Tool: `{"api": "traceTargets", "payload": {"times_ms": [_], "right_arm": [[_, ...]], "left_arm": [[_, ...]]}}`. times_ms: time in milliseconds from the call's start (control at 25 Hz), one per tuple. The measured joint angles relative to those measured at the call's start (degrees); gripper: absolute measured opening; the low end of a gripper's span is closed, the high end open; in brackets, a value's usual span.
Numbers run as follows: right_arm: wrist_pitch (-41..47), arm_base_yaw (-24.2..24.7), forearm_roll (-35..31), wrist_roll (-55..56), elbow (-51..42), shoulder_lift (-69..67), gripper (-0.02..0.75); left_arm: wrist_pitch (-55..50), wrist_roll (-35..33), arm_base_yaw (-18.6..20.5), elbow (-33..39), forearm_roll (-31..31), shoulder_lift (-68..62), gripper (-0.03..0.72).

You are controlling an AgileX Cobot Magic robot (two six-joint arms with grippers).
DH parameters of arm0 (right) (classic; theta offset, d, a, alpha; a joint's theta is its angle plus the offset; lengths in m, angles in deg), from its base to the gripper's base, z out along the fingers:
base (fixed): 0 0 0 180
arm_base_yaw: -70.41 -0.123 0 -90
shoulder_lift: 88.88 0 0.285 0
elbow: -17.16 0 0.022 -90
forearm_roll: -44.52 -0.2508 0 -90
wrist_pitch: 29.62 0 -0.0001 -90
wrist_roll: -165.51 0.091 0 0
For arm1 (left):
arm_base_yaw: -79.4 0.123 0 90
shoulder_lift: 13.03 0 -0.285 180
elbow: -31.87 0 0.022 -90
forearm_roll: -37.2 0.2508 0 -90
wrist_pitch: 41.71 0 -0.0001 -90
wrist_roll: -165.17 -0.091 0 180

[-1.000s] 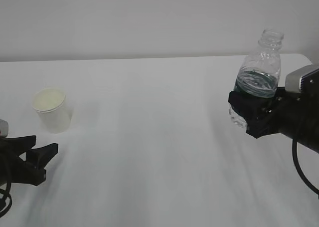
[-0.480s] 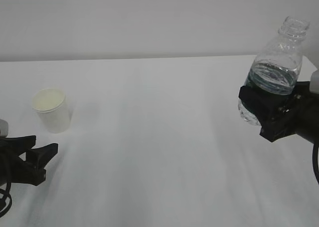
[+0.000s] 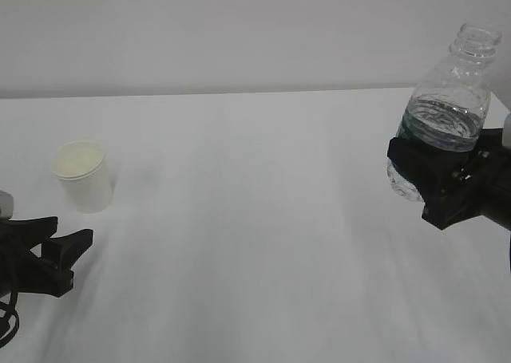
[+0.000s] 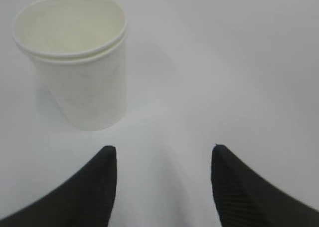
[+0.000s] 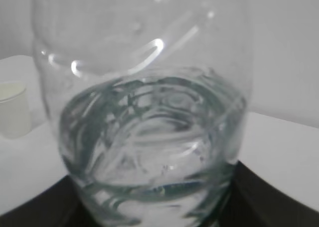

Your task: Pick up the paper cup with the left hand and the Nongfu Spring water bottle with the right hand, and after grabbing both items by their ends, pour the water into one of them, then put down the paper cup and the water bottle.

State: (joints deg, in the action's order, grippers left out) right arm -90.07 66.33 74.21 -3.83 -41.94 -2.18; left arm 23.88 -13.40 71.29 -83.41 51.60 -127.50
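my right claw (image 3: 427, 183) grips the slick, part-filled nongfu spring water bottle (image 3: 443, 112) low; my left claw (image 4: 162, 179) gapes before the light, crushable paper cup (image 4: 79, 62), best held gently near its base.

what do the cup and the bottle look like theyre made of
Paper cup: likely matte white paper, with a rolled rim and a dull surface without glare.
Water bottle: looks like clear glossy plastic; the ribbed walls catch highlights and the water shows through.
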Motion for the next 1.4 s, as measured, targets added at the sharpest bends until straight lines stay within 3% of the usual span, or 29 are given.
{"api": "traceTargets", "payload": {"times_ms": [160, 360, 480, 1400], "right_arm": [[0.5, 0.0, 0.0, 0.0, 0.0, 0.0, 0.425], [1.17, 0.0, 0.0, 0.0, 0.0, 0.0, 0.425], [1.83, 0.0, 0.0, -0.02, 0.0, 0.0, 0.425], [2.05, 0.0, -0.52, -0.92, 0.0, 0.0, 0.425]], "left_arm": [[0.0, 0.0, 0.0, 0.0, -1.72, 0.0, 0.458], [0.0, 0.0, 0.0, -0.08, -3.85, 0.0, 0.622], [0.0, 0.0, 0.0, -1.01, -4.32, -0.36, 0.677], [0.0, 0.0, 0.0, -13.08, -5.94, -12.35, 0.691]]}}
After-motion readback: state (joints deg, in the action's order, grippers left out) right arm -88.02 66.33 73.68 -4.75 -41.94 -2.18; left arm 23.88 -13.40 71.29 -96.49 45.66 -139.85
